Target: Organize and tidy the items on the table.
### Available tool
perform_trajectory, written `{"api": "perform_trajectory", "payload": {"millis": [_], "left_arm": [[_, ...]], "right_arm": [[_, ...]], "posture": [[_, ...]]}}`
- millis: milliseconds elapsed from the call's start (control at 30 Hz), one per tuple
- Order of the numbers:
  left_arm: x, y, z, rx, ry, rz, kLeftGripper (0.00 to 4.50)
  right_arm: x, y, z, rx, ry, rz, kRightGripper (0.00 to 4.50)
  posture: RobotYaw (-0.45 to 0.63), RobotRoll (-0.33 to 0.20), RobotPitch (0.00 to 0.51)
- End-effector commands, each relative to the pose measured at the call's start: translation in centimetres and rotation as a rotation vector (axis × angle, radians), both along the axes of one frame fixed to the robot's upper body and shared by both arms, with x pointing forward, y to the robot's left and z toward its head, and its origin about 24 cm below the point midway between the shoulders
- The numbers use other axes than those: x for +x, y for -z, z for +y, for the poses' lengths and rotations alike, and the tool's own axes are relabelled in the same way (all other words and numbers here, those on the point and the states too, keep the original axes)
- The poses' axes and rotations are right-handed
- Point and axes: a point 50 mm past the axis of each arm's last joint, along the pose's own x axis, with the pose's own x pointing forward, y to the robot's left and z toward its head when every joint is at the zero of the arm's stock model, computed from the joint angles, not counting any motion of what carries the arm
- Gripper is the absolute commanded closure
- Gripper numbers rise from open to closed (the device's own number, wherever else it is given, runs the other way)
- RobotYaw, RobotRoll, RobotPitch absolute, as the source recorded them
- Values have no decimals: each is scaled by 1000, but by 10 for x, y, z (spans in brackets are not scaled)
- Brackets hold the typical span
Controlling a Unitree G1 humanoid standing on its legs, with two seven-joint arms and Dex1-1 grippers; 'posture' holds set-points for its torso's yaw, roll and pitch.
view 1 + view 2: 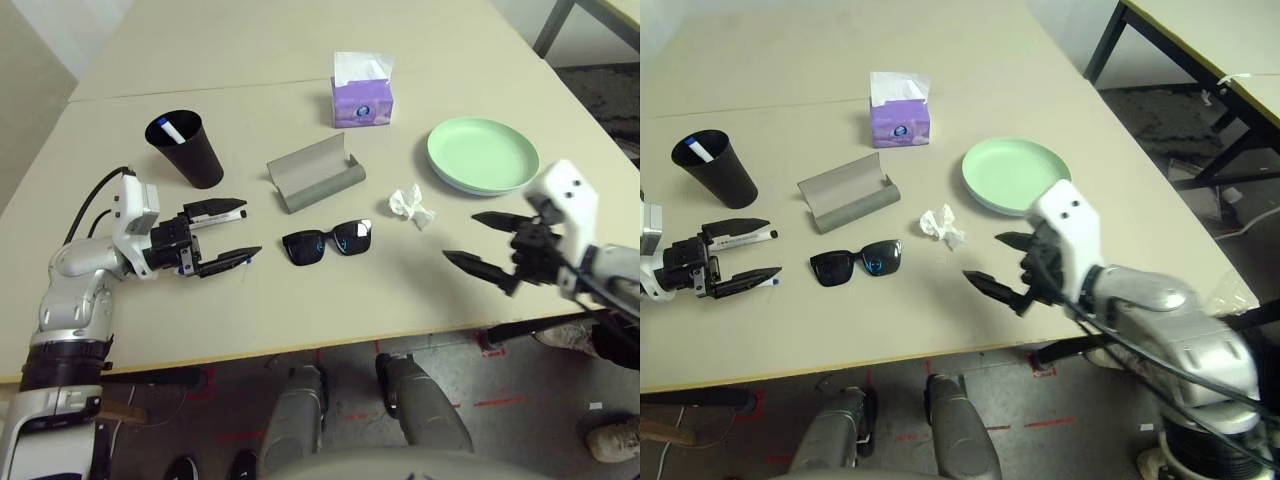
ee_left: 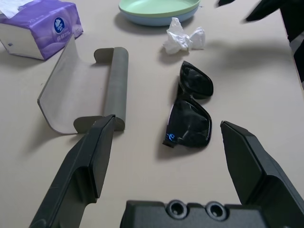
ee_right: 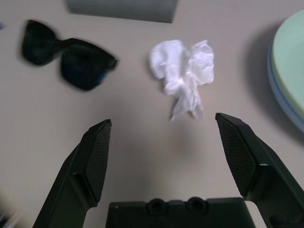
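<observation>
Black sunglasses (image 1: 327, 242) lie at the middle of the table (image 1: 300, 300), in front of an open grey glasses case (image 1: 315, 172). A crumpled white tissue (image 1: 411, 205) rests to their right, near a pale green plate (image 1: 483, 153) stacked on a pale blue plate (image 2: 156, 20). One white marker with a blue cap (image 1: 172, 130) stands in a black cup (image 1: 190, 152). Another white marker (image 1: 748, 238) lies under my left gripper's far finger. My left gripper (image 1: 250, 228) is open, left of the sunglasses. My right gripper (image 1: 462, 237) is open and empty, just right of the tissue (image 3: 185, 71).
A purple tissue box (image 1: 362, 90) stands behind the case. The table's front edge runs close below both grippers. A seam crosses the tabletop behind the tissue box. Another table's legs (image 1: 1110, 50) stand at the far right.
</observation>
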Motion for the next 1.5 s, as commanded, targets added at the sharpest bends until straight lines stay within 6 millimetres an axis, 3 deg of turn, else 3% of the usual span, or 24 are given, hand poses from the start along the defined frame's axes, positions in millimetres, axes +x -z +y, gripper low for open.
{"api": "perform_trajectory", "payload": {"millis": [33,333,1100,1233,1500], "left_arm": [[-8,-2,3,27,-7,-1,0],[-11,-2,-2,19,-12,-1,0],[-10,-7,-8,0,-18,-31,0],[-11,-8,-11,-6,-15,-36,0],[-13,-7,-12,-15,-20,-33,0]], "right_arm": [[16,7,2,-29,12,-55,51],[33,12,1,-41,-6,-77,51],[46,37,6,-80,7,53,51],[47,36,7,-69,-2,70,1012],[45,35,10,-51,-17,85,3982]], "posture": [[-120,0,216],[-107,0,210],[-86,0,197],[-83,0,198],[-79,0,198]]}}
